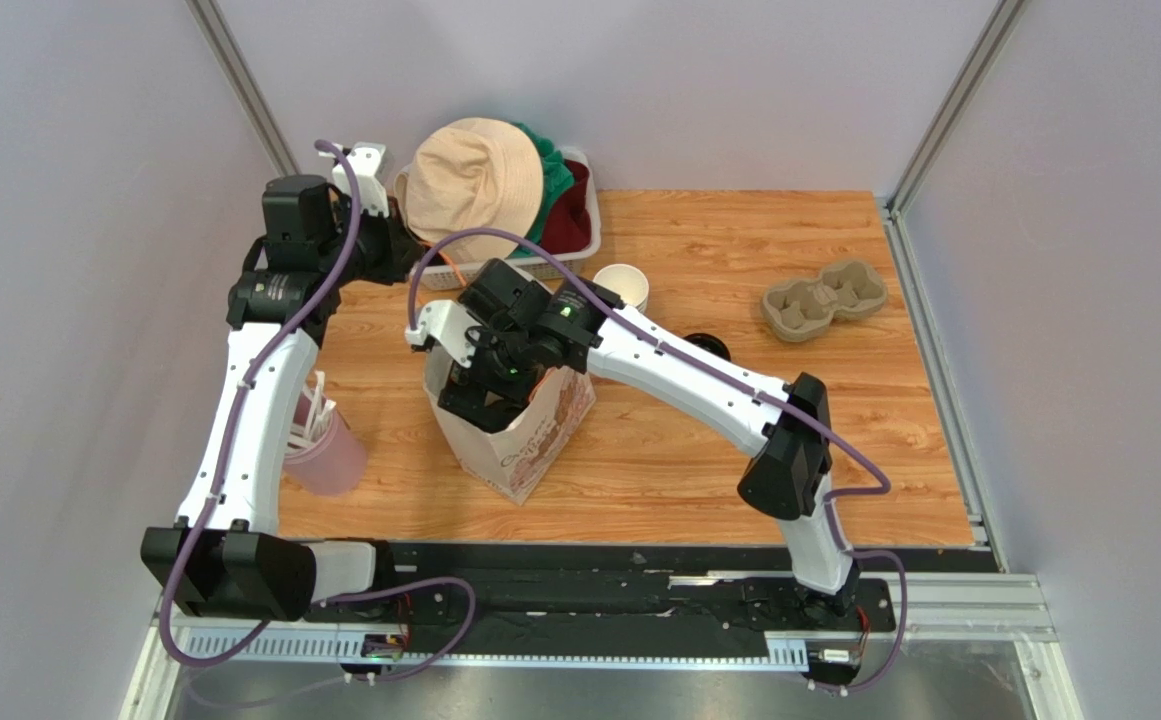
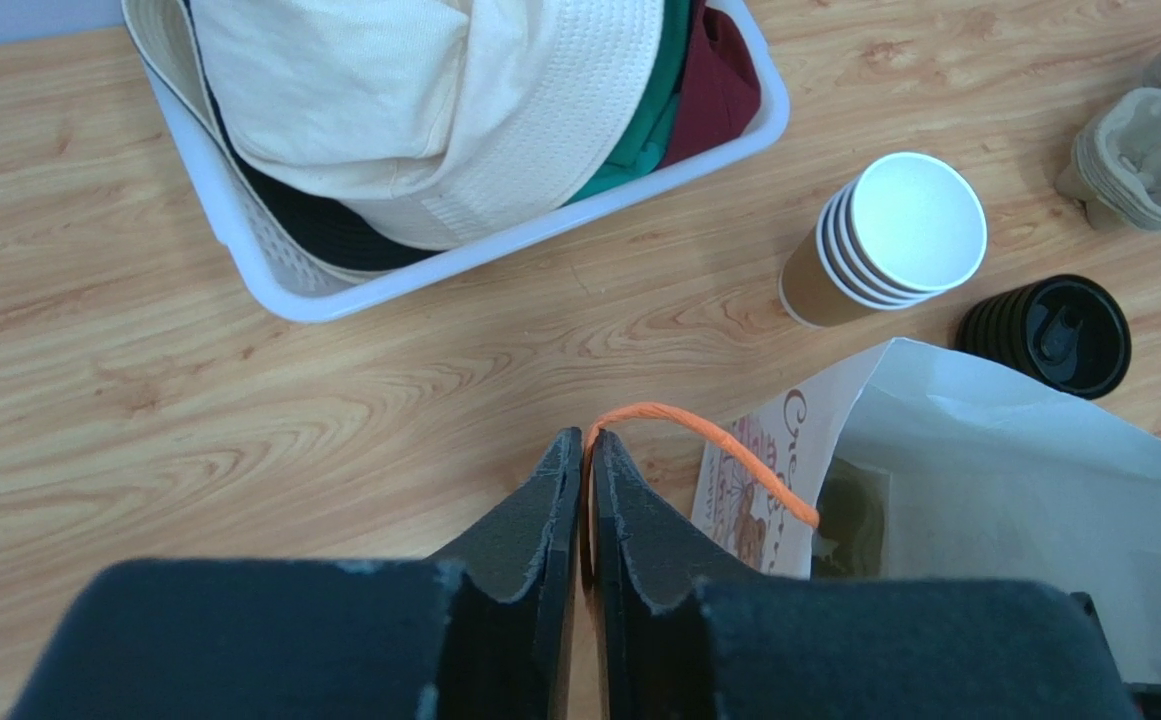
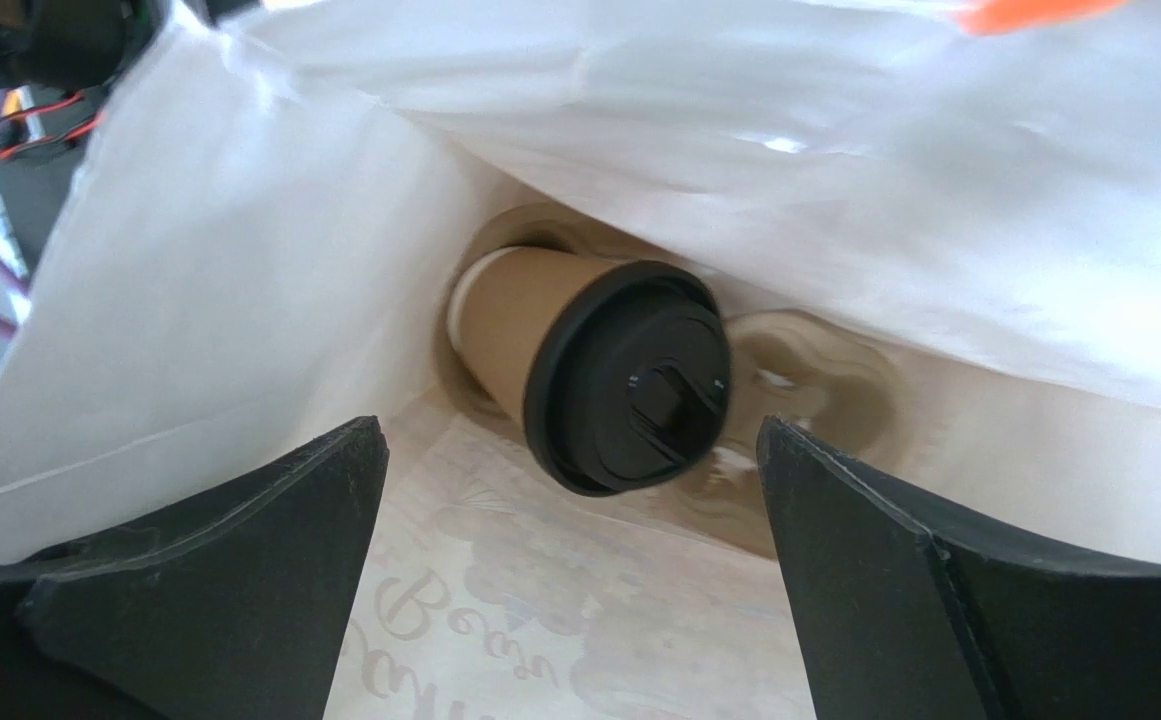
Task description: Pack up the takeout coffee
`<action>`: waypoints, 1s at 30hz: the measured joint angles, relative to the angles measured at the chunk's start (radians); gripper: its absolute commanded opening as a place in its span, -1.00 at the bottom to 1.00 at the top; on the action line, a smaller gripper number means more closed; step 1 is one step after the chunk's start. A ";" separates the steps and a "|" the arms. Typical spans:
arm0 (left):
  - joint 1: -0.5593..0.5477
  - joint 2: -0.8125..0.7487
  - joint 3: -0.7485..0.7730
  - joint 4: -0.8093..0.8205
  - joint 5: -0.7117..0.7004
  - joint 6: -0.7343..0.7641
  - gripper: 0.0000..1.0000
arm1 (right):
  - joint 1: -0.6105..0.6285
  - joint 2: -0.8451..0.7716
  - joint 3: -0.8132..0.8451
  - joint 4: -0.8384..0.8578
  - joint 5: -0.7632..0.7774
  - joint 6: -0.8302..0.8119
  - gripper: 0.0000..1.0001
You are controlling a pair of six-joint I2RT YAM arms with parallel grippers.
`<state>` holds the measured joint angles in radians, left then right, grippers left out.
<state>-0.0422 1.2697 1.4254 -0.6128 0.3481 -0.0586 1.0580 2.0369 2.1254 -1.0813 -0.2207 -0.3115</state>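
Observation:
The takeout coffee (image 3: 601,375), a kraft-brown cup with a black lid, lies tilted at the bottom of a white paper bag (image 3: 241,270), resting in a brown pulp carrier (image 3: 819,375). My right gripper (image 3: 571,435) is open inside the bag's mouth, above the cup and not touching it; in the top view it (image 1: 489,390) hides the bag's opening. The bag (image 1: 534,443) stands mid-table. My left gripper (image 2: 589,438) is shut on the bag's orange handle (image 2: 721,450), beside the bag (image 2: 992,450).
A white basket (image 2: 316,300) of hats sits at the back. A stack of empty paper cups (image 2: 887,240), a stack of bare black lids (image 2: 1044,333) and a second pulp carrier (image 1: 824,297) lie right of the bag. A pink cup of straws (image 1: 323,450) stands front left.

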 measured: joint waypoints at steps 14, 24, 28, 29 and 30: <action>0.003 0.000 -0.014 0.017 0.050 -0.002 -0.49 | -0.001 -0.042 -0.073 0.151 0.125 -0.019 0.98; 0.004 0.000 -0.024 0.033 0.088 -0.004 -0.48 | -0.014 -0.042 -0.142 0.272 0.297 -0.038 0.98; 0.004 0.000 -0.025 0.036 0.097 -0.004 -0.48 | -0.032 -0.042 -0.135 0.311 0.364 -0.042 0.98; 0.004 0.000 -0.026 0.037 0.100 -0.004 -0.47 | -0.036 -0.042 -0.128 0.314 0.380 -0.045 0.98; 0.004 0.000 -0.026 0.038 0.103 -0.004 -0.47 | -0.038 -0.042 -0.122 0.317 0.393 -0.046 0.98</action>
<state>-0.0380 1.2697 1.3991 -0.5747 0.4511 -0.0624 1.0199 1.9945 2.0033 -0.7647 0.1722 -0.3576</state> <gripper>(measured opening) 0.259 0.989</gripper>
